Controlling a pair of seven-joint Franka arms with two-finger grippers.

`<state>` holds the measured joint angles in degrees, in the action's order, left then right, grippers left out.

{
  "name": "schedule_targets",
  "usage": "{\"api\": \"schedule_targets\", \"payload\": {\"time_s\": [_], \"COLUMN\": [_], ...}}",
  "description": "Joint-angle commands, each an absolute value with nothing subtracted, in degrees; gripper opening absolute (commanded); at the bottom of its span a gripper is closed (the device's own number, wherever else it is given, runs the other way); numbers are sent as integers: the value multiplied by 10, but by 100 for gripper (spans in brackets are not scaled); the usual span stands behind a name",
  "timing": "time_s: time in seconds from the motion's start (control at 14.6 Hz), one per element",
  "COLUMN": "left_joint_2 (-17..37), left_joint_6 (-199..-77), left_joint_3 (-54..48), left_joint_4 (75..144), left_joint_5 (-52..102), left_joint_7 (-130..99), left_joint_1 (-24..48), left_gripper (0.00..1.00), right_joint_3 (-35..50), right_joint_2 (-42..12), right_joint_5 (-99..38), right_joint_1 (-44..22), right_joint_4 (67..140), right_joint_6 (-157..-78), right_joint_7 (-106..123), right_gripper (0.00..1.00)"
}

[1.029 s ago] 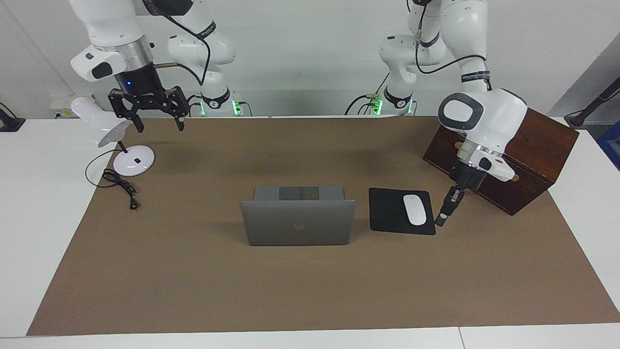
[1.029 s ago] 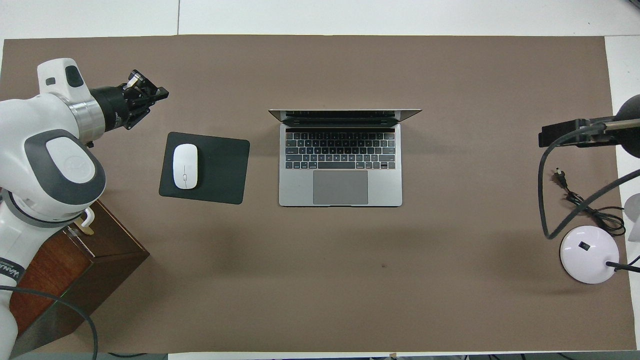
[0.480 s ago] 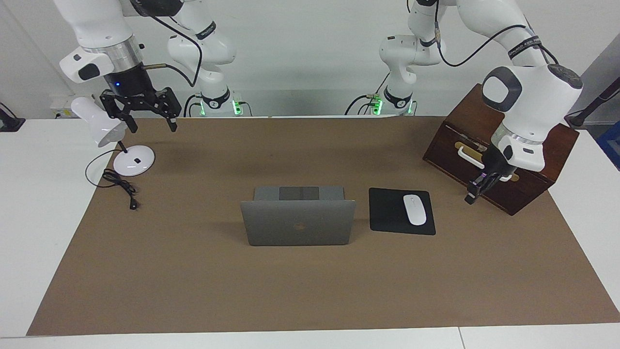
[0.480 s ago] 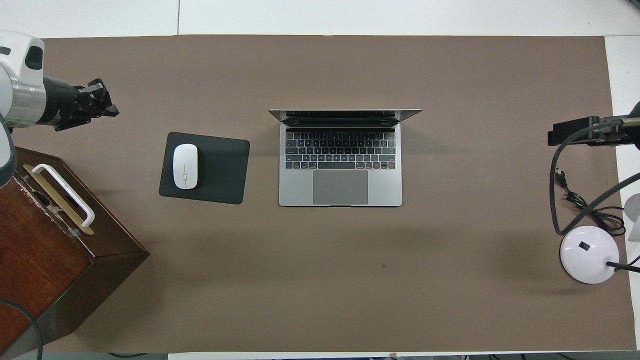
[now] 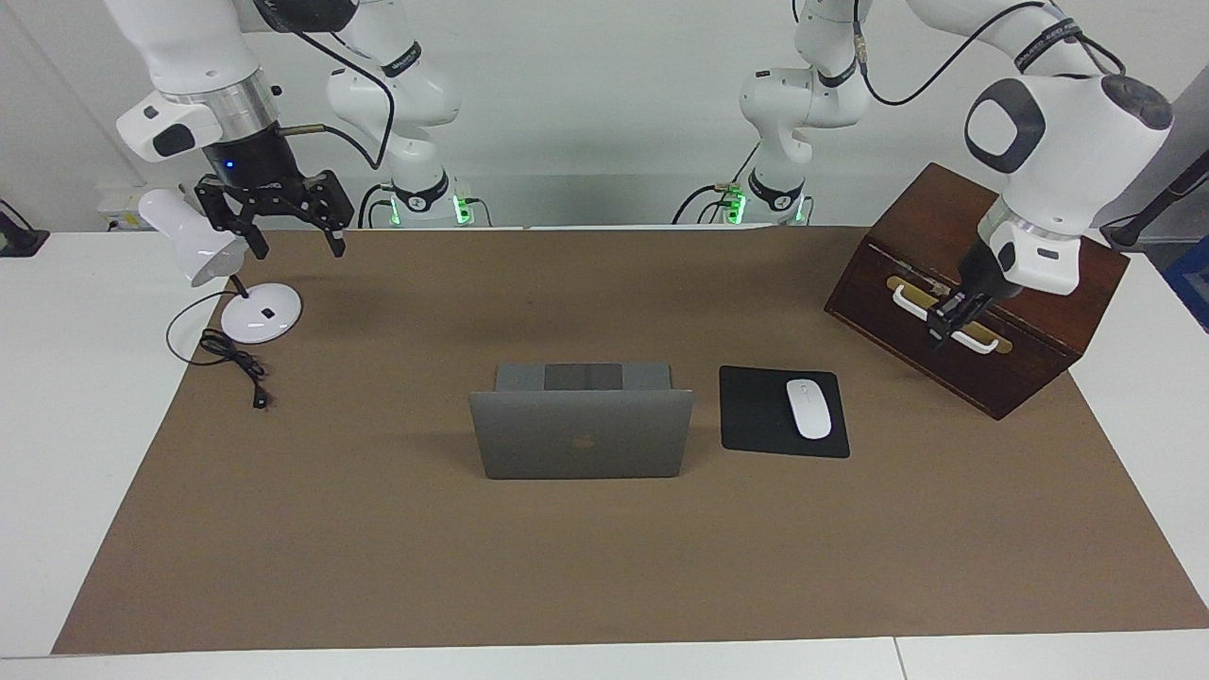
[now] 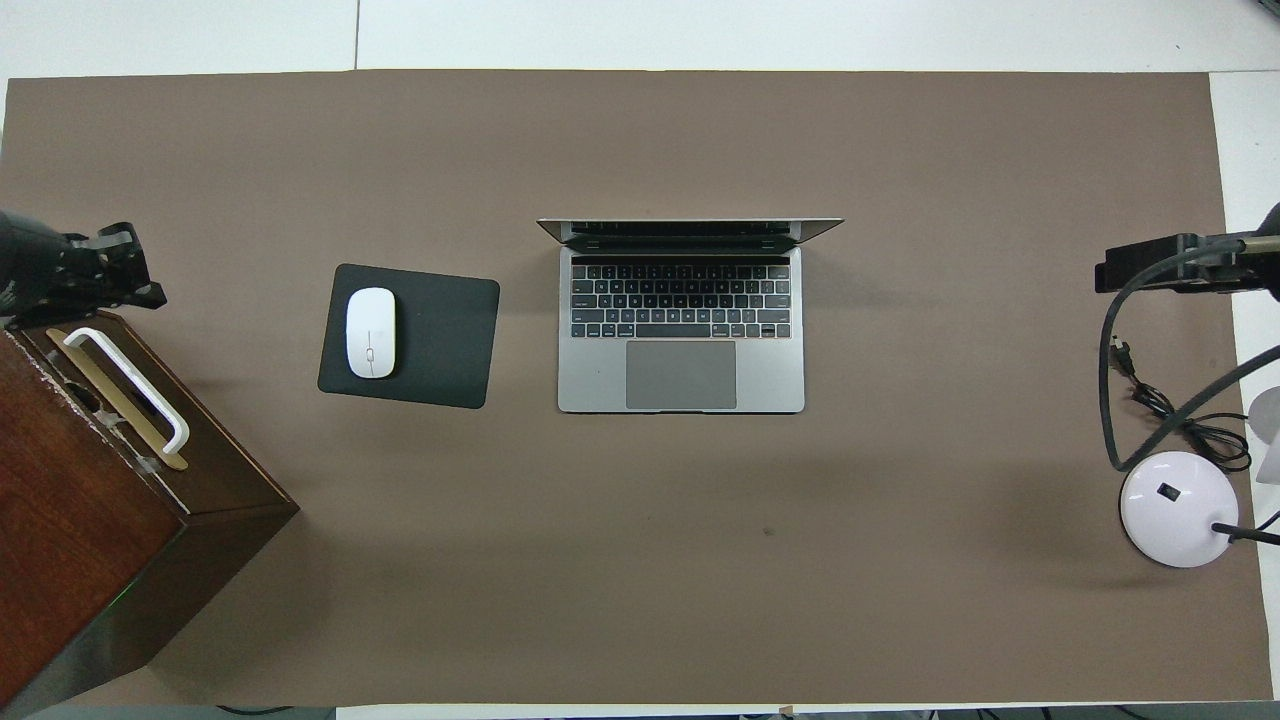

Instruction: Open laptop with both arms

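Wooden box: it stands at the left arm's end of the table, nearer to the robots than the laptop. It stands flat with its white handle on the side facing away from the robots, and so a gripper could reach the handle from that side.

Left gripper: it hangs over the wooden box, just above the handle, with the fingertips together and nothing between them. I judge that it has no work at the laptop now.

Lamp: the white desk lamp stands at the right arm's end of the table, nearer to the robots than the laptop, with its cord lying loose beside the base. It is well apart from the laptop and does not block it.

Right gripper: it is raised over the brown mat, just beside the lamp head. Its fingers are spread apart and hold nothing, so this arm seems to wait.

Mouse pad: black, flat on the mat, just beside the laptop toward the left arm's end. The white mouse rests on it.

Laptop: it sits in the middle of the mat. The lid stands upright, and the keyboard and trackpad face the robots, so the task looks finished.

Risk: the lid stands free, so a careless pass close to it could push it.
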<state>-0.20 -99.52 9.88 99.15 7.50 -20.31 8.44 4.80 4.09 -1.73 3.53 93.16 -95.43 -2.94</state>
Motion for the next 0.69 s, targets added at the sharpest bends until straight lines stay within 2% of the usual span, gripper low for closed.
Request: {"api": "schedule_targets", "payload": {"time_s": [0.0,0.27,0.41,0.48,0.55,0.62], "left_joint_2": [-44,-94,-96,-98,-96,-92], "left_joint_6": [-921,-869,-881,-888,-891,-896], "left_joint_3": [98,98,98,98,98,98], "left_joint_4": [1011,1049,1053,1051,1051,1049], "left_joint_5": [62,51,44,42,39,32], "left_joint_7": [-189,-181,-182,-182,-182,-181], "left_joint_1": [73,53,54,60,62,62], "left_gripper": [0,0,14,42,99,100], "right_joint_3": [53,53,54,54,54,54], "right_joint_2": [55,56,56,56,56,56], "right_joint_5": [-32,-25,-18,-18,-18,-17], "right_joint_1": [42,43,43,43,44,45], "right_joint_4": [947,947,947,947,947,947], "right_joint_6": [-944,-942,-933,-931,-930,-930], "right_joint_7": [-35,-33,-32,-31,-31,-28], "right_gripper": [100,100,100,100,100,100]}}
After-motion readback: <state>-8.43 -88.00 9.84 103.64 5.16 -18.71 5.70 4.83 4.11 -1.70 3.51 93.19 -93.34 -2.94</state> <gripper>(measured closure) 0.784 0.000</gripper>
